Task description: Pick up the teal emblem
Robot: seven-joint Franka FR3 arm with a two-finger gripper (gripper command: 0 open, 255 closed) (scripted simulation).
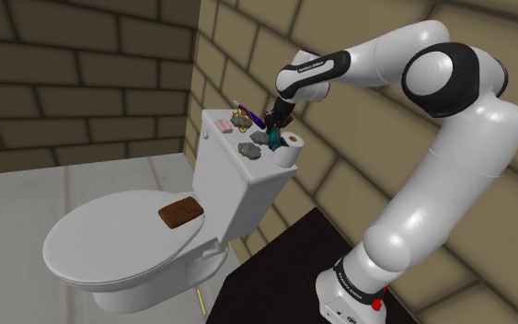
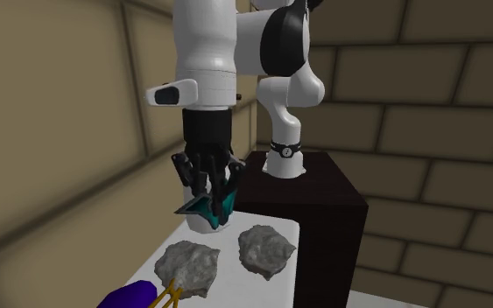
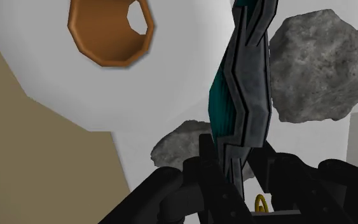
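Gripper (image 2: pixel 209 194) pinching teal emblem (image 2: pixel 211 210) | emblem's tip cropped in wrist view | grey rock (image 3: pixel 177 145) half hidden

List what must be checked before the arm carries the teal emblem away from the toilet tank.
1. Grip: ok. The gripper is shut on the teal emblem; the wrist view shows it clasped on both sides.
2. Emblem off the tank lid: ok. It hangs above the lid.
3. Gap to the toilet paper roll right beside the emblem: cannot tell. The two overlap in the second exterior view.
4. Grey rocks apart from the emblem: ok. They lie on the lid, off to the side.
5. Space above the gripper for a straight lift: ok, judging from the shoulder view.
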